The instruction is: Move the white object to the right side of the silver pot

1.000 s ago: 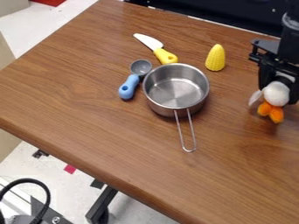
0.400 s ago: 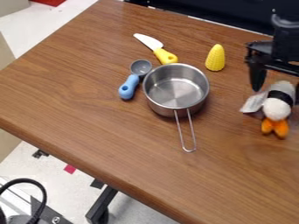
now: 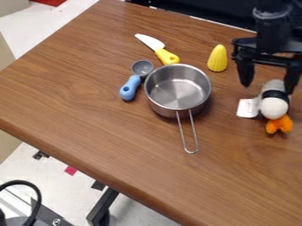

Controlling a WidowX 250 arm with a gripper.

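The arm [image 3: 270,31] is hanging down to the right of the silver pot [image 3: 178,88], its hand [image 3: 267,87] pointing downward with fingers spread apart. The white object [image 3: 274,107] is lying on the bench [image 3: 88,106], also to the pot's right.

Below the spread jaws, a white toy [image 3: 274,107] is seen on the bench [image 3: 77,84]; a silver pot [image 3: 177,90] is seen to their left in view.

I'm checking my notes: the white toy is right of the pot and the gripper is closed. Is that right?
Not quite: the camera view shows the gripper open, its fingers apart. The white toy is indeed right of the pot.
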